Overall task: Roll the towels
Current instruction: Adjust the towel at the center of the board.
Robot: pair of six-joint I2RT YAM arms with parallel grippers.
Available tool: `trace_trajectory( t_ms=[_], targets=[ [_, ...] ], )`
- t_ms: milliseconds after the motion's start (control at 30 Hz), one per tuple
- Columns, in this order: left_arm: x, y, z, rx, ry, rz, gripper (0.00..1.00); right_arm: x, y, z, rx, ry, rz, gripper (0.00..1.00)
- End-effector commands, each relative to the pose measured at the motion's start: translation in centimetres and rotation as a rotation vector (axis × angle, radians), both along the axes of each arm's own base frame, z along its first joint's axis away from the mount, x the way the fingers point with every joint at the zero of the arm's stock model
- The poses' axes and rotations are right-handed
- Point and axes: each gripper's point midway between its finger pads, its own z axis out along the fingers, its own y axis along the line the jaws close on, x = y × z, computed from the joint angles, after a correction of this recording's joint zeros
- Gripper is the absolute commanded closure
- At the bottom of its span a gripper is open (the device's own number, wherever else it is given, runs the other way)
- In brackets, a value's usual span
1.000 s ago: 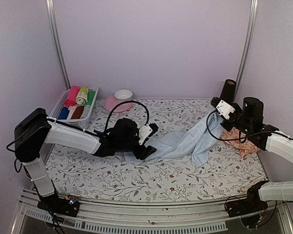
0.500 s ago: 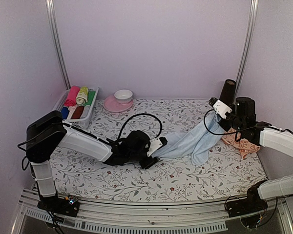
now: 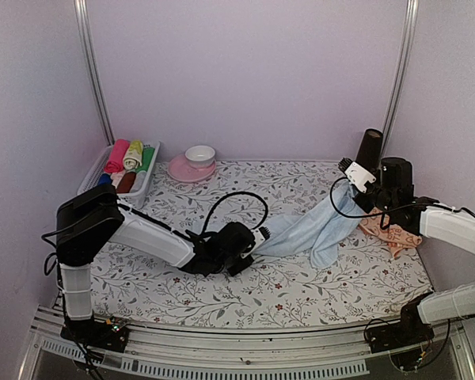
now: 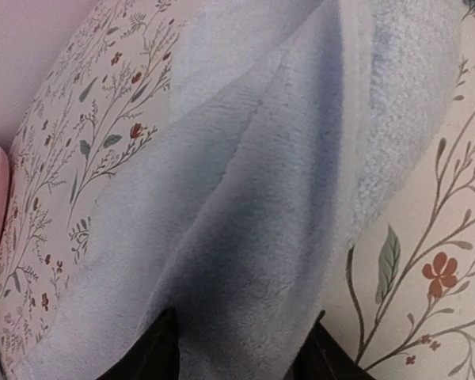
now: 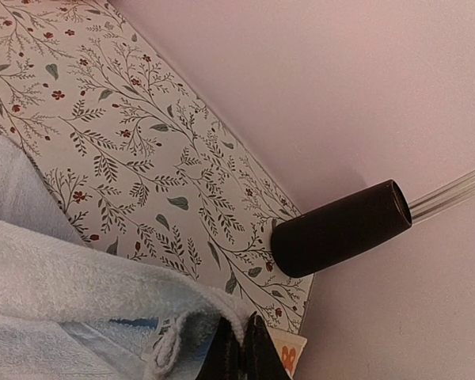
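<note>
Top view: blue towel sags across the table, one corner pinched tight in the right gripper. Left gripper straddles the other end; can't tell if it's clamped. Looks light and floppy, so grab corners or hems. Peach towel lies at the right edge.

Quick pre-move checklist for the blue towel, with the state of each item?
1. Right gripper grip: ok. Its jaws are shut on a hem corner of the blue towel, and that end is lifted.
2. Left gripper grip: cannot tell. The towel's other end sits between its jaws, but a firm pinch isn't evident.
3. Towel spread flat for rolling: not ok. It is bunched and creased lengthwise.
4. Table sheet clear of the left jaws: cannot tell, the towel hides the contact.
5. Peach towel clear of the blue towel: cannot tell. It lies crumpled under the right arm, close to the blue one.
</note>
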Motion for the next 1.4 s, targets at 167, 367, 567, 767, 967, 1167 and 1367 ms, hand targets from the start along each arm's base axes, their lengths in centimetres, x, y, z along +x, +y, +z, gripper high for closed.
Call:
trace_trajectory(
  t_ms=[167, 367, 567, 767, 967, 1167, 1367],
  targets=[
    [-1.0, 5.3, -2.9, 0.189, 0.028, 0.133, 0.59, 0.7, -0.1, 1.3, 0.012, -0.034, -0.024, 0.97],
    [-1.4, 7.1, -2.9, 0.226, 0.039, 0.173, 0.78, 0.8, -0.1, 1.0, 0.003, -0.028, -0.027, 0.97],
    [-1.4, 7.8, -0.8, 0.209, 0.021, 0.209, 1.00, 0.8, -0.1, 1.1, 0.003, -0.028, -0.027, 0.97],
    [-0.2, 8.9, 4.3, 0.183, -0.067, 0.290, 1.00, 0.1, 0.5, 2.6, 0.015, -0.021, 0.023, 0.97],
    [1.9, 12.2, 14.6, 0.097, -0.227, 0.444, 1.00, -2.9, 3.1, 6.7, 0.039, 0.012, 0.224, 0.96],
    [1.8, 16.5, 22.5, 0.014, -0.360, 0.556, 1.00, -7.0, 4.1, 5.0, -0.092, 0.071, 0.425, 0.94],
    [0.4, 18.2, 23.3, -0.060, -0.338, 0.574, 1.00, -10.3, 5.5, 1.8, -0.155, 0.162, 0.627, 0.83]
  ],
)
